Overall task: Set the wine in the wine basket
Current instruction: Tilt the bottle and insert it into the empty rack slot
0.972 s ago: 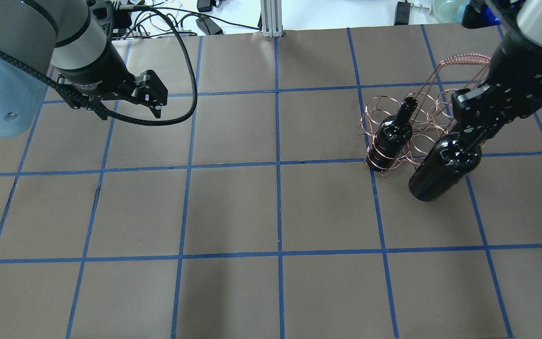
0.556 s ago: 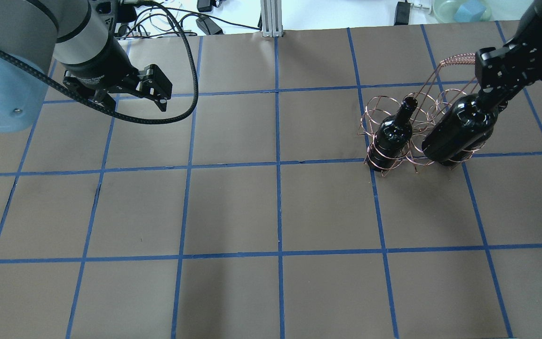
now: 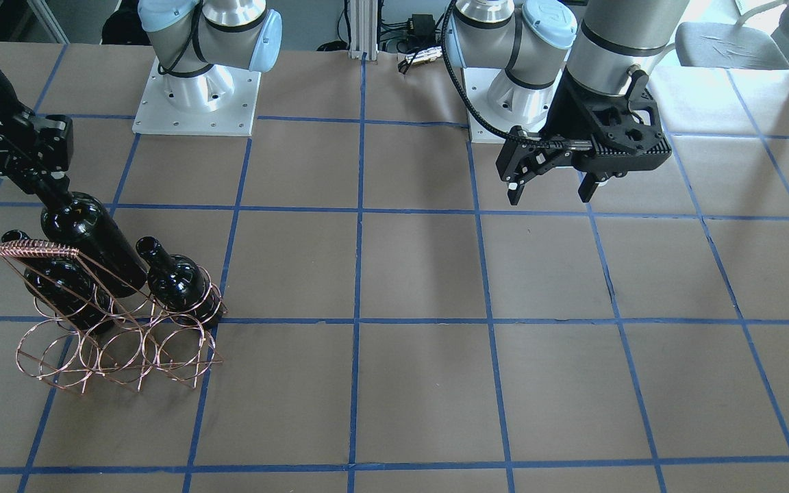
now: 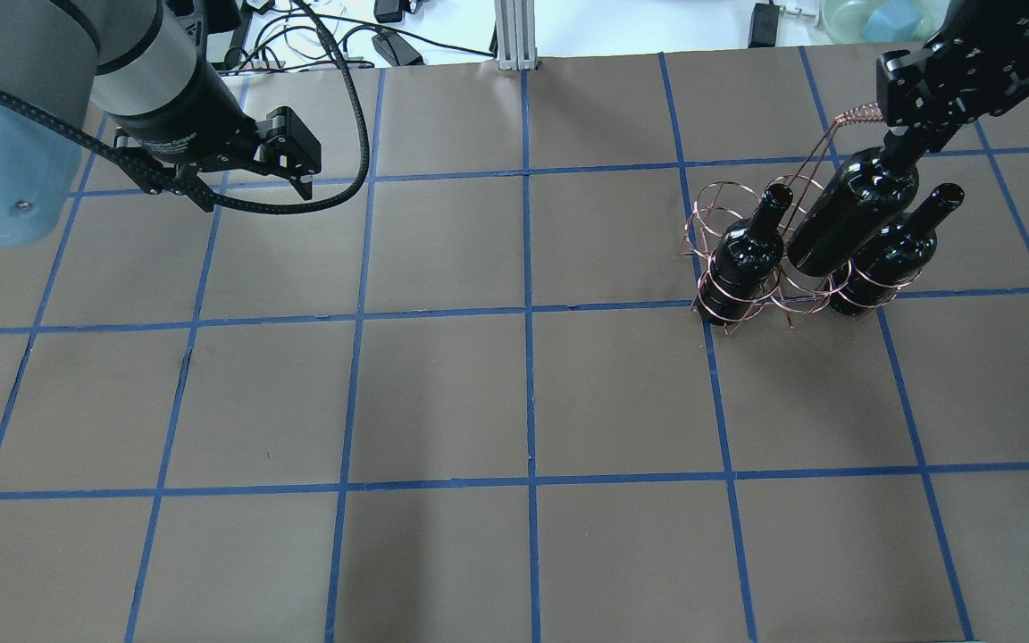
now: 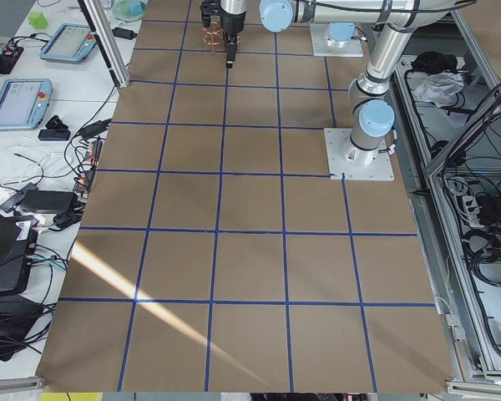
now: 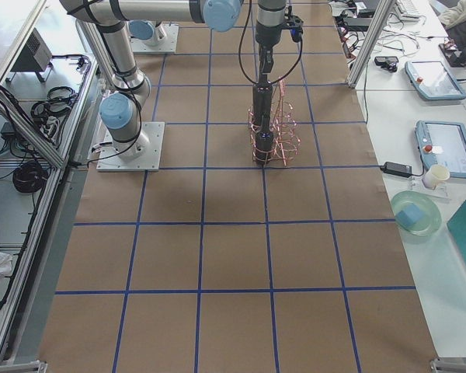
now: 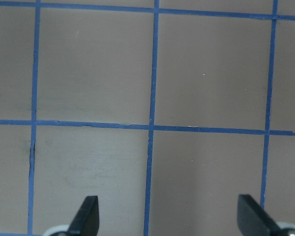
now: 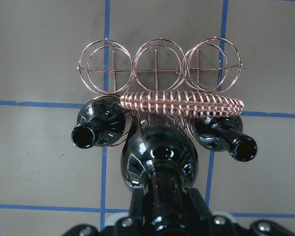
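Note:
The copper wire basket [image 4: 718, 204] stands at the far right, its coil-wrapped handle [image 4: 854, 114] on top. Two black bottles stand in the end rings of its row nearer the robot, a left one [image 4: 747, 254] and a right one [image 4: 894, 254]. My right gripper [image 4: 912, 134] is shut on the neck of a third wine bottle [image 4: 849, 219], held upright over the middle ring between them. The right wrist view shows this bottle [image 8: 160, 157] just in front of the handle [image 8: 182, 103]. I cannot tell whether its base has entered the ring. My left gripper [image 4: 300, 174] hangs open and empty at the far left.
The basket's far row of three rings [image 8: 157, 64] holds nothing. In the front view the basket [image 3: 120, 356] sits near the picture's left edge. Cables and a metal post [image 4: 514, 36] lie beyond the table's far edge. Brown paper with blue tape lines [image 7: 150, 128] lies under the left gripper.
My right gripper carried the bottle from in front of the basket, away from the robot, to over the middle ring, uncovering the right-hand bottle. The left gripper shifted slightly.

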Robot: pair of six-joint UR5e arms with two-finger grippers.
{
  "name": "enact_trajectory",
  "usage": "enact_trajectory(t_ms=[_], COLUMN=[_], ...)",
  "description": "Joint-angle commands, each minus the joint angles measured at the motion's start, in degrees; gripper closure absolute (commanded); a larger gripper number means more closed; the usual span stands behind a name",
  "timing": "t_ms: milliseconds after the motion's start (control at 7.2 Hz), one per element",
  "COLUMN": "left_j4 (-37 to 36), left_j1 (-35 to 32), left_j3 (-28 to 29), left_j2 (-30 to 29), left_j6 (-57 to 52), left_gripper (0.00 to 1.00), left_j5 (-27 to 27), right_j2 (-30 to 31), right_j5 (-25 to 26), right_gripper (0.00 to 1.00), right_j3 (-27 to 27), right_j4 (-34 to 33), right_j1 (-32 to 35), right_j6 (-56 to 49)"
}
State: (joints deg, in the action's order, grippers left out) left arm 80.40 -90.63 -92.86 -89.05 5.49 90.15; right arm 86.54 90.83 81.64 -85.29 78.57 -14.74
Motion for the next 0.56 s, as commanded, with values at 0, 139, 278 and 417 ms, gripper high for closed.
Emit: enact_trajectory(t_ms=[0, 139, 278, 417], left_j4=[0.19, 0.19, 0.19, 0.19], left_j1=[-0.07, -0.07, -0.07, -0.07], left_j3=[-0.48, -0.48, -0.57, -0.57], left_j2=[0.45, 0.46, 0.54, 0.54], left_j6=[0.13, 0.13, 0.22, 0.22], left_gripper=[0.0, 0.0, 0.0, 0.0], left_j5=[0.2, 0.11, 0.2, 0.2], right_j2=[-1.37, -1.73, -2.08, -2.08], right_j5=[0.49, 0.58, 0.66, 0.66], right_gripper=[0.96, 0.96, 0.96, 0.96], right_j3=[-0.08, 0.01, 0.27, 0.45], right_j4=[-0.93, -1.1, -1.02, -1.1], right_j1=[0.0, 0.0, 0.0, 0.0], right_j6=[-0.2, -0.38, -0.46, -0.55])
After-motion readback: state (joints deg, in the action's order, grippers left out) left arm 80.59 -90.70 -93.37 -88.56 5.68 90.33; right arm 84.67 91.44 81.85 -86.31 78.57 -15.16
